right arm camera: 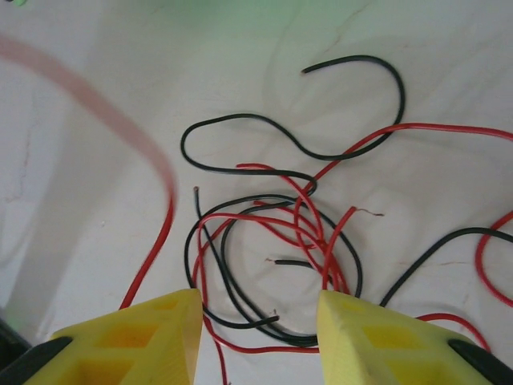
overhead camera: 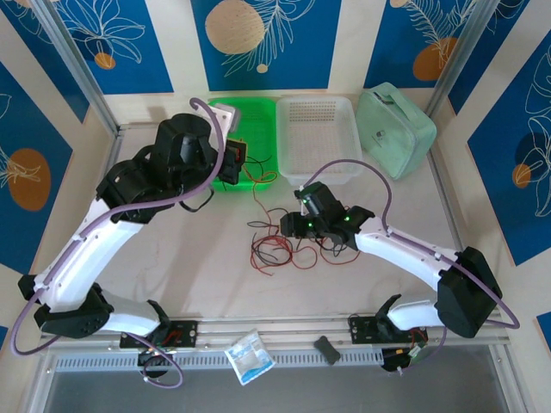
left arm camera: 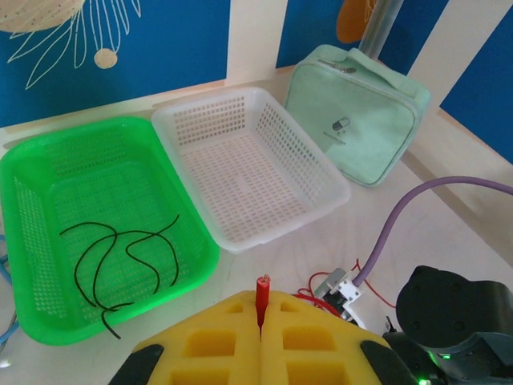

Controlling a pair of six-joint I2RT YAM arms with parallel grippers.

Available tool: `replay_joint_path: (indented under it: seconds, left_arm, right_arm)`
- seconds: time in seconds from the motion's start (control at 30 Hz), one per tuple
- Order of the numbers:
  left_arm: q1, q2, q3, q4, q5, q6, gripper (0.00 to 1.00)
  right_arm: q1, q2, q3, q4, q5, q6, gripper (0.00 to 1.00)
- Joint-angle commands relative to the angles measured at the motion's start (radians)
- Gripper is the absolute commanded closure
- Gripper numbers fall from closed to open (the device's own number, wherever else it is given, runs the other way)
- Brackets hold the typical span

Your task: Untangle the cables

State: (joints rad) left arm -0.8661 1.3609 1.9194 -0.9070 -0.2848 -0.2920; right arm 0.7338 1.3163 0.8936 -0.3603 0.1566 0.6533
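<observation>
Pinching a red wire (left arm camera: 262, 285), left claw (left arm camera: 260, 319) overlooks black wire (left arm camera: 128, 241) in green basket (left arm camera: 48, 152); right claw (right arm camera: 258, 303) gapes above tangle (right arm camera: 268, 220)

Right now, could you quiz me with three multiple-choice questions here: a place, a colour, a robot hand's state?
1. One thin black wire lies apart from the pile. Where?
A. in the green perforated plastic basket
B. in the white plastic basket
C. on the mint fabric bag
2. What colour is the thin wire pinched in the left hand?
A. black
B. red
C. blue
3. How is the right hand?
A. open over the tangle of red and black wires
B. shut on a wire
C. shut on the bag
Answers: 1 A, its loops rest on green mesh. 2 B, a red tip pokes from shut yellow fingers. 3 A, a gap parts its fingers.
</observation>
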Motion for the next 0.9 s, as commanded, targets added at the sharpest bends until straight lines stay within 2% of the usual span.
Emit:
replay_joint_path:
  seconds: [0.0, 0.23, 0.5, 0.67, 0.87]
  left_arm:
    - [-0.015, 0.003, 0.042, -0.003, 0.01, 0.03, 1.0]
    - [-0.017, 0.023, 0.056, 0.058, 0.002, 0.057, 1.0]
    - [-0.017, 0.103, 0.087, 0.229, -0.085, 0.139, 1.0]
    - [-0.015, 0.191, 0.152, 0.311, -0.116, 0.206, 1.0]
    - [-0.012, 0.293, 0.221, 0.473, -0.155, 0.306, 0.99]
  right_arm:
    - [-0.007, -0.024, -0.002, -0.013, 0.034, -0.02, 0.56]
    - [-0.037, -0.106, -0.055, -0.042, 0.073, 0.052, 0.56]
    - [-0.078, -0.349, -0.179, -0.157, 0.158, 0.161, 0.56]
    - [-0.086, -0.474, -0.225, -0.225, 0.165, 0.2, 0.59]
    - [-0.081, -0.539, -0.256, -0.273, 0.146, 0.221, 0.6]
